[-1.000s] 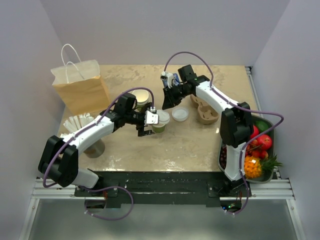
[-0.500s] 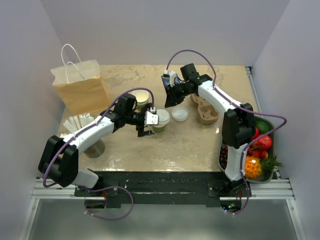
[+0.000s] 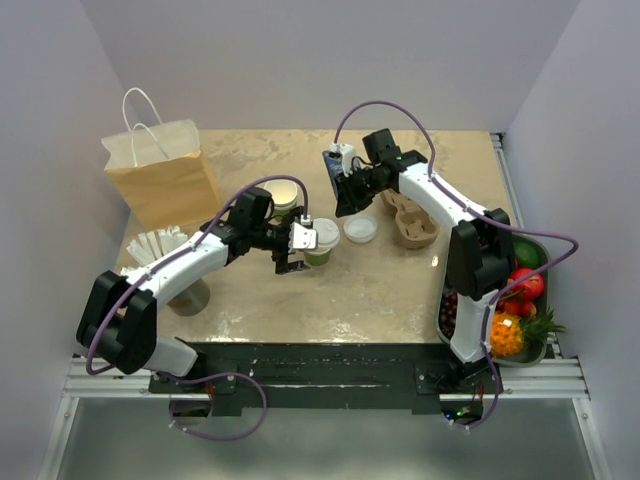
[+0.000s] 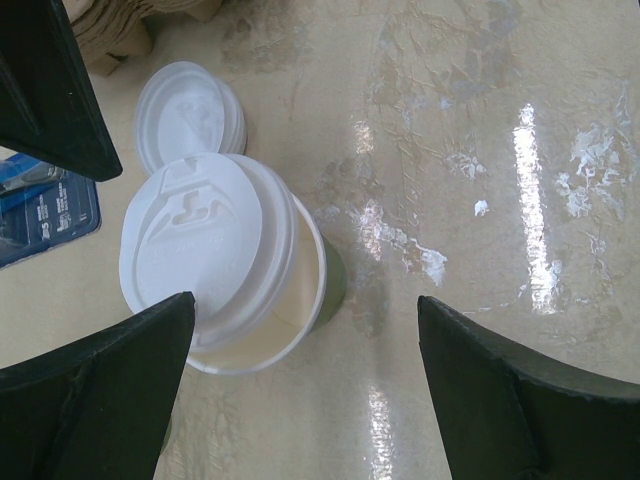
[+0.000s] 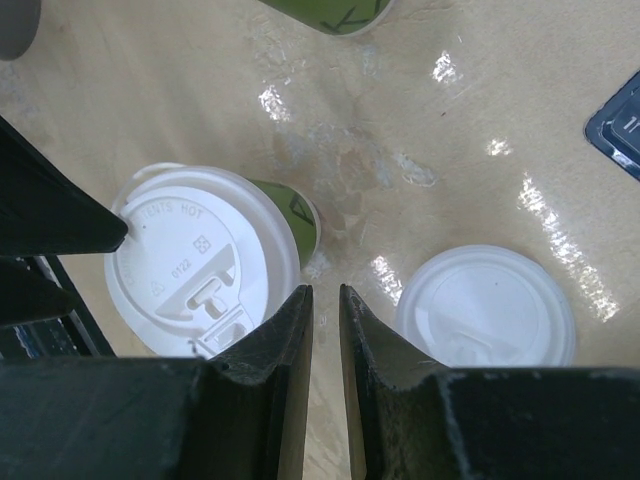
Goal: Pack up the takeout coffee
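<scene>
The takeout coffee [image 3: 322, 243] is an olive-green cup with a white lid, standing mid-table. In the left wrist view the lid [image 4: 198, 232] sits off-centre on the cup, and the cup's cream inside [image 4: 290, 300] shows on the right. My left gripper [image 3: 300, 246] is open. The cup stands partly between its fingers [image 4: 95, 385], near the left one and apart from both. My right gripper [image 3: 343, 197] hovers just beyond the cup, its jaws nearly together and empty. In the right wrist view it [image 5: 325, 298] hangs between the lidded cup [image 5: 200, 262] and a loose lid [image 5: 487, 305].
A lidless green cup [image 3: 285, 196] stands behind the left gripper. The loose white lid [image 3: 360, 229] lies right of the coffee, a cardboard cup carrier [image 3: 411, 220] further right. A brown paper bag [image 3: 165, 180] stands far left, with napkins [image 3: 158, 245] nearby. A fruit bowl [image 3: 520, 290] sits at the right edge.
My right gripper has drawn slightly to the right, away from the lidded cup. The left arm and the cup have not moved.
</scene>
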Motion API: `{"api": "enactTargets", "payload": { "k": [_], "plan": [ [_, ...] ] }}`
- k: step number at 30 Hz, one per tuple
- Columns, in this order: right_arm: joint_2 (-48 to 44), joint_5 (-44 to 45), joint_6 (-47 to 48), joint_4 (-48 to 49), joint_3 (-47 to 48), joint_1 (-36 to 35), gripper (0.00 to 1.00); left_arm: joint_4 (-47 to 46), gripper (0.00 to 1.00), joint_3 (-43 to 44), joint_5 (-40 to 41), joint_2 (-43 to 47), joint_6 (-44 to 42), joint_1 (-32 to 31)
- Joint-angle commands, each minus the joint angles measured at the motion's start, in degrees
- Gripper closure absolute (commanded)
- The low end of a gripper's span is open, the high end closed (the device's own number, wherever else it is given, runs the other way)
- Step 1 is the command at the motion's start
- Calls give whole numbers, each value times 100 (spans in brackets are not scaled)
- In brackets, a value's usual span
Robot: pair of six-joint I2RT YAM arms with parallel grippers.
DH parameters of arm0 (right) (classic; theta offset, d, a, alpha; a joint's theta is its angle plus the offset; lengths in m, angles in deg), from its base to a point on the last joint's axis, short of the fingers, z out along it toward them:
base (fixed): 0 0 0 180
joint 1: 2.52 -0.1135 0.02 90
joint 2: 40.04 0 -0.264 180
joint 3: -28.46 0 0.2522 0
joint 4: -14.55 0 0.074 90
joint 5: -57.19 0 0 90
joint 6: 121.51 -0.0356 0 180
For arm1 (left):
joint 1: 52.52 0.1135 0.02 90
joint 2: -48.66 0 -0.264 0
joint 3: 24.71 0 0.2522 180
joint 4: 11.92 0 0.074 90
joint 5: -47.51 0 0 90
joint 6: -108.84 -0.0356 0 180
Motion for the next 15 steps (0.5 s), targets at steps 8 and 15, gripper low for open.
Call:
{"api": "enactTargets", "payload": {
  "k": [8,15],
  "plan": [
    [-238,-76,218,-134,-95,-124,78,-153,4,-1,-164,19,-21,25],
    [-265,-93,280,-222,-165,-202,78,-101,4,-45,-155,10,-21,34]
  ]
}}
